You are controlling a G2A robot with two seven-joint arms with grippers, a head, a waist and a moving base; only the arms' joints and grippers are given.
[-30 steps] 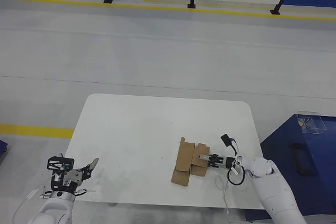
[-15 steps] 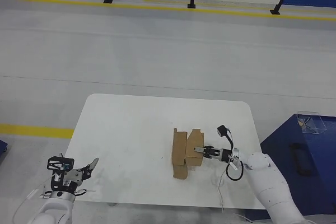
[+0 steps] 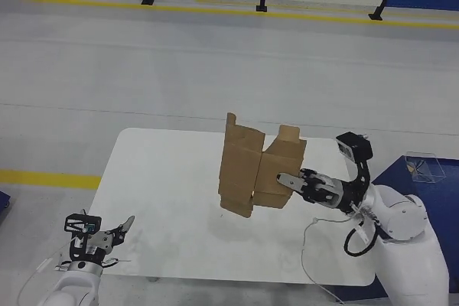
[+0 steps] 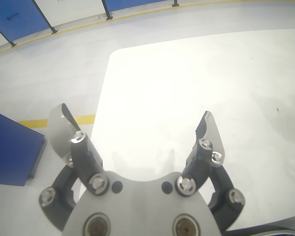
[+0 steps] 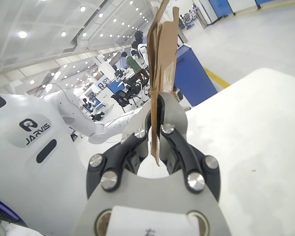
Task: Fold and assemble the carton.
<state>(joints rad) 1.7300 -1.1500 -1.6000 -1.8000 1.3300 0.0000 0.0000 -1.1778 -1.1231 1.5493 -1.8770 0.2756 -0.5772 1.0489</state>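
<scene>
Top view: my right claw [image 3: 284, 180] grips the flattened brown carton [image 3: 252, 172] by one edge. It holds the carton in the air over the right half of the white worktop [image 3: 161, 199], panels standing roughly on end and flaps partly splayed. My left claw [image 3: 121, 228] hangs at the near left corner of the worktop, well apart from the carton. A blue cabinet [image 3: 424, 222] stands just beside the worktop on the right.

Left wrist view: I see the left claw [image 4: 135, 110] released, its two fingers [image 4: 209, 128] spread wide above the worktop [image 4: 186, 74] near its left edge. A yellow floor line [image 4: 82, 119] runs beyond that edge, beside a blue panel [image 4: 12, 148].

Right wrist view: the right claw [image 5: 157, 99] is clenched on the carton [image 5: 162, 57], with the cardboard layers pinched between its fingers [image 5: 173, 109]. The sheet rises edge-on from the claw, clear of the worktop [image 5: 248, 114] beneath it.
</scene>
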